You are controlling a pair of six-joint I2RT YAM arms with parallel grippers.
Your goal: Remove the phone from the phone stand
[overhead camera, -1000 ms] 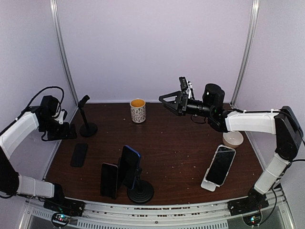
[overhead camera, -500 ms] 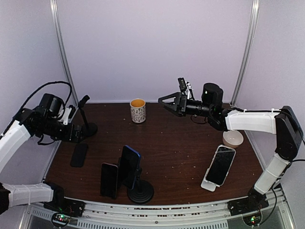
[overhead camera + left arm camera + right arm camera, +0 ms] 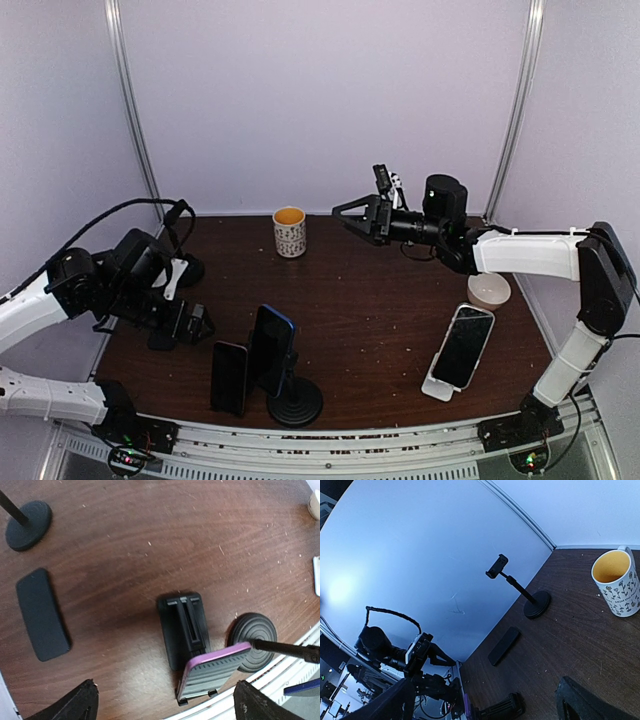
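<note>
Phone (image 3: 272, 346) sits clamped upright in a black round-based stand (image 3: 296, 401) near the front edge of the surface (image 3: 380, 300). A second phone (image 3: 229, 376) stands upright just left of it. Left claw (image 3: 190, 325) hovers released nearby. Right claw (image 3: 345, 213) hangs released near a yellow-lined mug (image 3: 290, 231).

I read table (image 3: 380, 320) front to back. Front centre: clamp stand (image 3: 295, 400) with phone (image 3: 272, 348) upright in it; phone (image 3: 229, 377) propped upright just left of its base. Further left, slab (image 3: 42, 614) flat on table, my left gripper (image 3: 193, 323) above table near it. Behind slab, toward back-left corner, mast stand (image 3: 29, 517). Back centre: mug (image 3: 290, 231), my right gripper (image 3: 350, 212) right of it, off table. Right side: second phone (image 3: 462, 346) leaning on cradle (image 3: 437, 388); bowl (image 3: 489, 291) behind it, near right edge.
</note>
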